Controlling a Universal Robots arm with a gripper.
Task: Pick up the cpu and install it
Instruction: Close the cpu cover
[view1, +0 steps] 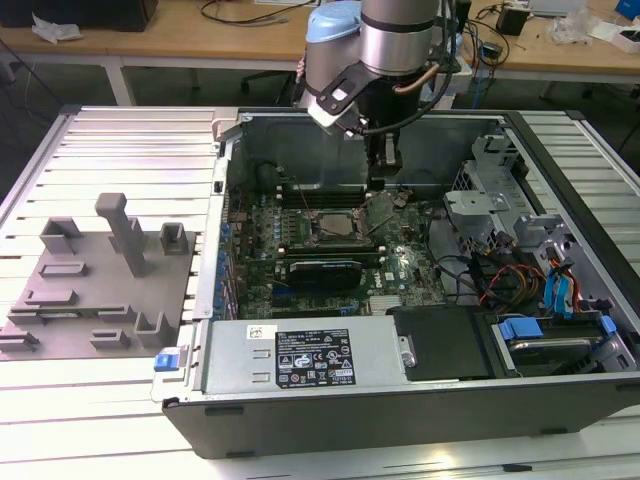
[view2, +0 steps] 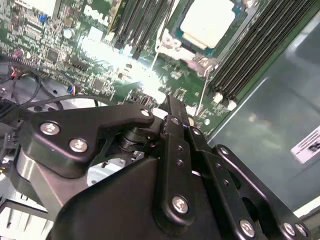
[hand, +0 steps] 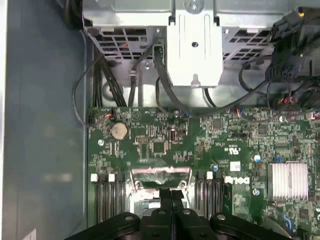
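The cpu (view2: 207, 22) sits in the motherboard socket (view2: 172, 44), near the gripper (hand: 172, 196), which is closed on nothing.

The arm (view1: 400, 38) comes down steeply, its silver last joint directly above the hand (view1: 385, 165), which points straight down. In both wrist views the hand's two black fingers (hand: 166, 199) are pressed together at the tips, with the bolted linkage bars (view2: 75, 132) splayed outward behind them
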